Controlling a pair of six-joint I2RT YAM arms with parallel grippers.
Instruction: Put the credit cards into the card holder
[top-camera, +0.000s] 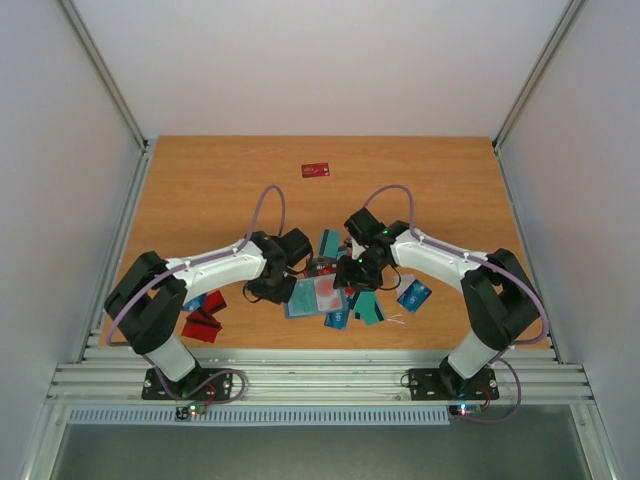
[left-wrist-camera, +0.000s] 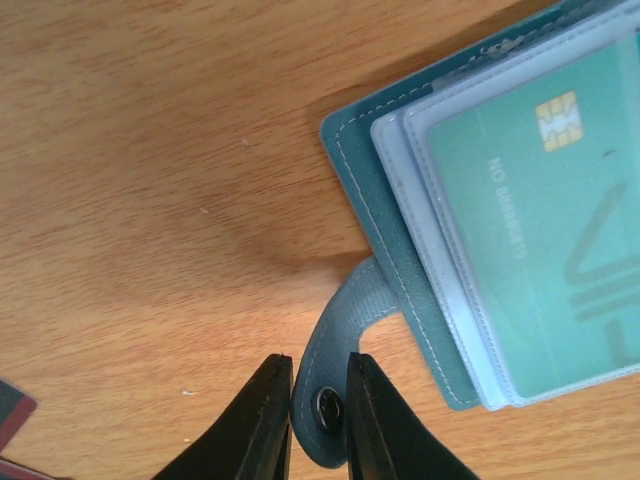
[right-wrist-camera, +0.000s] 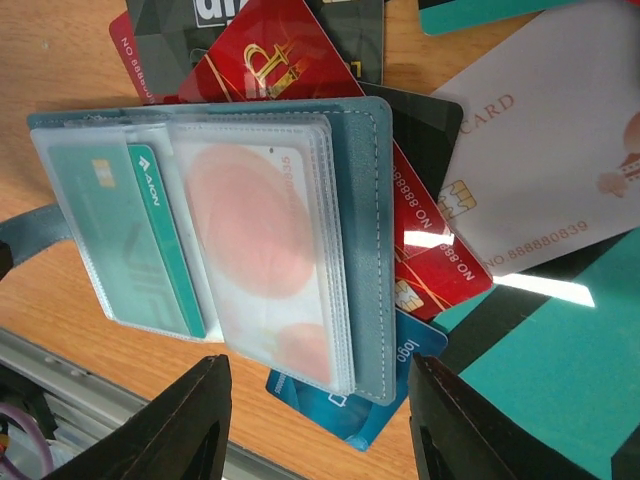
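Note:
The teal card holder (top-camera: 316, 296) lies open on the table between my grippers, its clear sleeves up. One pocket holds a green card (left-wrist-camera: 545, 200) and another a white card with pink circles (right-wrist-camera: 255, 215). My left gripper (left-wrist-camera: 320, 358) is closing on the holder's strap (left-wrist-camera: 340, 320), at its snap button (left-wrist-camera: 327, 410). My right gripper (right-wrist-camera: 318, 362) hangs open over the holder's (right-wrist-camera: 360, 250) near edge, gripping nothing. Loose credit cards lie under and beside the holder: red (right-wrist-camera: 430, 250), blue (right-wrist-camera: 385, 400), white (right-wrist-camera: 545, 170) and teal (top-camera: 366, 306).
A single red card (top-camera: 316, 170) lies far back on the table. More red cards (top-camera: 205, 320) sit near the left arm's base, and a blue card (top-camera: 413, 293) lies by the right arm. The table's front rail (top-camera: 320, 375) runs close in front of the pile.

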